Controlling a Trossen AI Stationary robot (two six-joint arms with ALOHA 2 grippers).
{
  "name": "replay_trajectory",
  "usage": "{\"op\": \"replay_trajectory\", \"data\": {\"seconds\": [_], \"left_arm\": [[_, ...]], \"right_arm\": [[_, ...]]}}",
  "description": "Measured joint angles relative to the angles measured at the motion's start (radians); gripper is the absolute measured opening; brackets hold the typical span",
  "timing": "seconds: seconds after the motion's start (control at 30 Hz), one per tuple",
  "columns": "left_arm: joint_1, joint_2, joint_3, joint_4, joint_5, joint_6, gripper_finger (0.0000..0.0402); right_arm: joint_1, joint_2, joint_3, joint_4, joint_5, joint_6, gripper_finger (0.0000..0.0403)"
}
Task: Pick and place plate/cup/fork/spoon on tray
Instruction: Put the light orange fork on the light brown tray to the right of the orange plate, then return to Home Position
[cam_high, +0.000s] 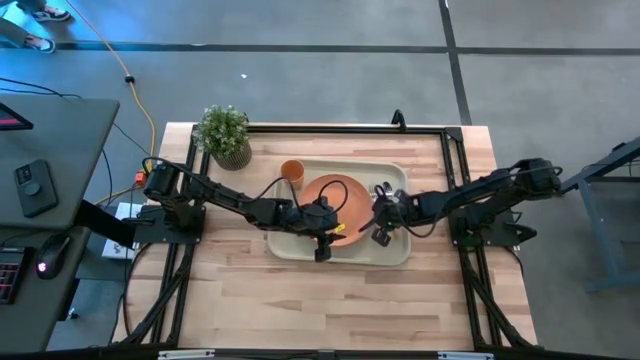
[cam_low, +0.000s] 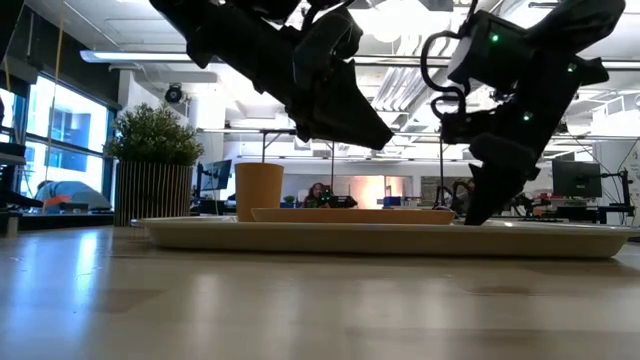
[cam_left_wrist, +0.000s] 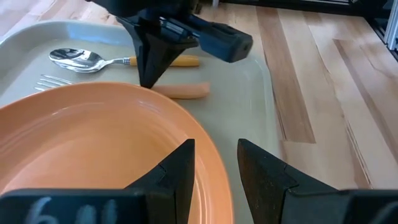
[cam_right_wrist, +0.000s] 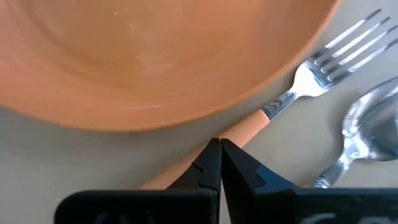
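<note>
I see all four pieces already on the tray (cam_high: 395, 250), which sits toward the far edge of the worktop (cam_high: 350, 300), roughly midway between its left and right edges. The plate (cam_high: 335, 200) lies flat in the middle of the tray, and the cup (cam_high: 292, 172) stands upright in the tray's far-left corner, near the potted plant (cam_high: 224, 135) at the worktop's far-left corner. The fork (cam_right_wrist: 311, 78) and spoon (cam_right_wrist: 364, 134) lie side by side on the tray floor to the right of the plate, which keeps the cutlery out of the dish and reachable from the right arm's side.

My right pincer (cam_right_wrist: 219, 163) is down low over the fork's orange handle, its two tips pressed together with no gap showing between them. The handle runs beneath the tips, tucked just beside the plate's rim; I judge it is being nudged or set down there, not gripped, though I cannot tell for certain whether the tips touch it.

My left pincer (cam_left_wrist: 214, 165) hovers at the near edge of the plate, its fingers slightly parted and holding nothing; the plate rim lies beneath them. I take it the plate is placed and that arm is free to back away.
</note>
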Motion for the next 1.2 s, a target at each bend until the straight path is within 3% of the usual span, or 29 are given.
{"op": "replay_trajectory", "data": {"seconds": [0.33,0.5,0.77,0.93,1.2], "left_arm": [[0.0,0.0,0.0,-0.001,0.0,0.022,0.0113],[-0.003,-0.011,0.0,-0.013,-0.023,0.038,0.0112],[-0.033,-0.076,-0.002,-0.025,-0.188,0.141,0.0086],[-0.048,-0.096,0.0,0.021,-0.205,0.185,0.0064],[-0.071,-0.096,0.0,0.037,-0.2,0.246,0.0034]], "right_arm": [[-0.013,-0.014,-0.003,0.04,0.011,-0.047,0.0],[0.006,-0.121,-0.003,0.037,0.023,-0.052,0.0],[0.056,-0.346,-0.004,0.084,0.105,-0.105,0.0],[0.084,-0.405,-0.048,0.359,0.089,-0.221,0.0],[0.095,-0.333,-0.166,0.981,-0.149,-0.341,0.0]]}}
